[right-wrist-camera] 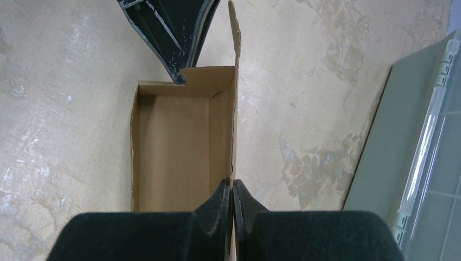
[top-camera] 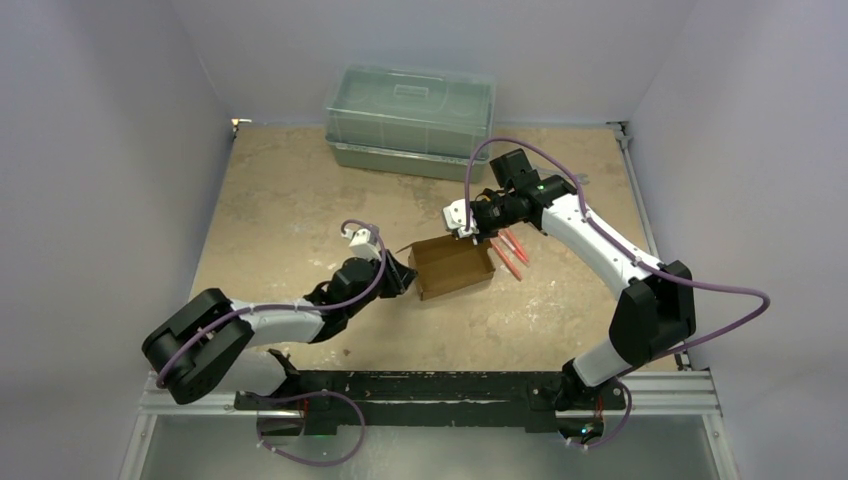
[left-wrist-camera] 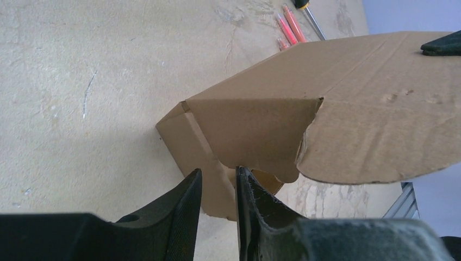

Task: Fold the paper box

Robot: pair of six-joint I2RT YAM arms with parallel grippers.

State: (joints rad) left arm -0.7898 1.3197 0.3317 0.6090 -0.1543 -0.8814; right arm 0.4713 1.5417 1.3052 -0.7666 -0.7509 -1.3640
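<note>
The paper box (top-camera: 455,266) lies open-topped near the middle of the table (top-camera: 290,200), between the two hands. The right hand (right-wrist-camera: 232,186) is closed almost fully on the top edge of one long wall, with the thin board pinched between its pads. The left hand (left-wrist-camera: 218,176) stands at the other end with a narrow gap, astride an end flap. Whether its pads bear on the flap cannot be told.

Handling: the box is judged light, thin and easily creased. It is likely stiff across panels and free at fold lines. Grip a wall edge or flap close to a crease, with light pressure. Steady one wall, or the box may slide.
</note>
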